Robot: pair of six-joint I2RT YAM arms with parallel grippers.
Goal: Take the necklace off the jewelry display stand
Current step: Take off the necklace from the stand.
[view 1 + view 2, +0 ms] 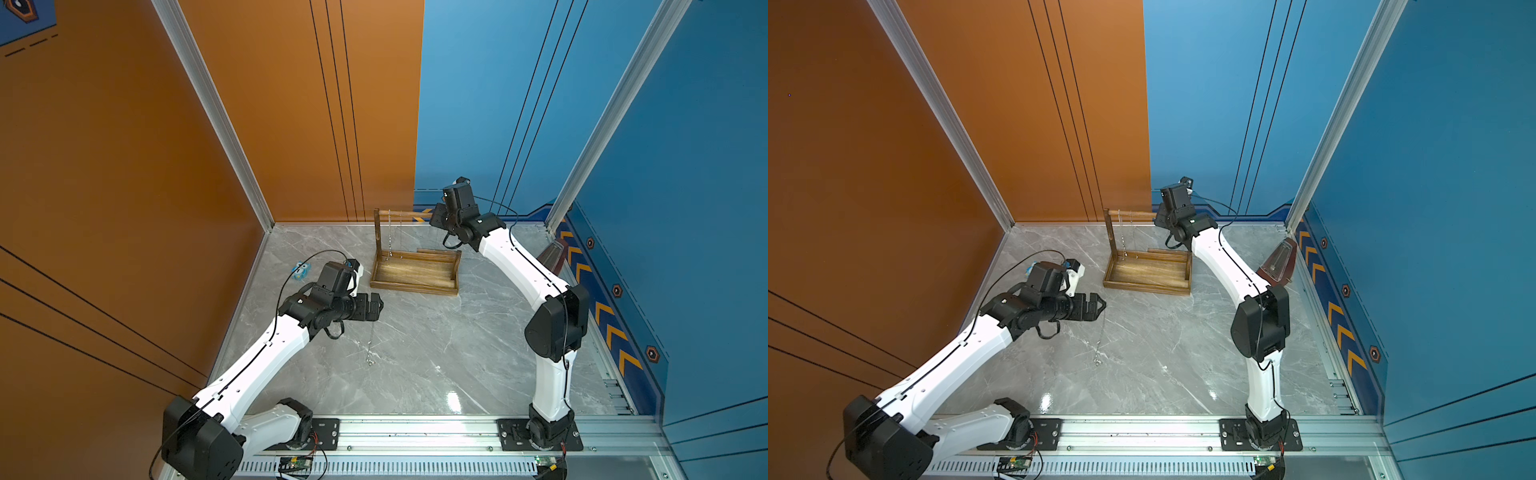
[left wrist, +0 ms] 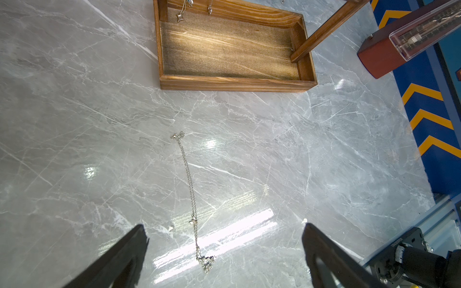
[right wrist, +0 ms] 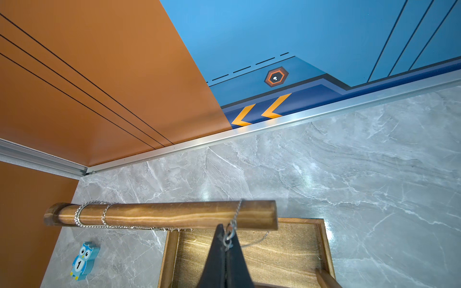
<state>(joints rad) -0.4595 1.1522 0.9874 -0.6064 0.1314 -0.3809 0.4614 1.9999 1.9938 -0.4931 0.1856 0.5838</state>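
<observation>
The wooden jewelry display stand (image 1: 415,276) (image 1: 1147,274) stands at the back of the table, its top rod (image 3: 162,214) above the tray. One silver necklace (image 3: 238,210) loops over the rod near its free end. My right gripper (image 3: 225,235) (image 1: 435,218) is shut on that necklace's clasp just under the rod. Two more chains (image 3: 79,215) wrap the rod near the post. Another necklace (image 2: 190,194) (image 1: 370,351) lies stretched out on the marble. My left gripper (image 2: 224,227) (image 1: 376,306) hovers over it, open and holding nothing.
A dark red metronome (image 1: 1280,262) (image 2: 399,42) stands by the right wall, behind the right arm. A small blue owl figure (image 3: 83,259) (image 1: 301,272) lies near the left wall beside the left wrist. Walls close the table at the back and on both sides.
</observation>
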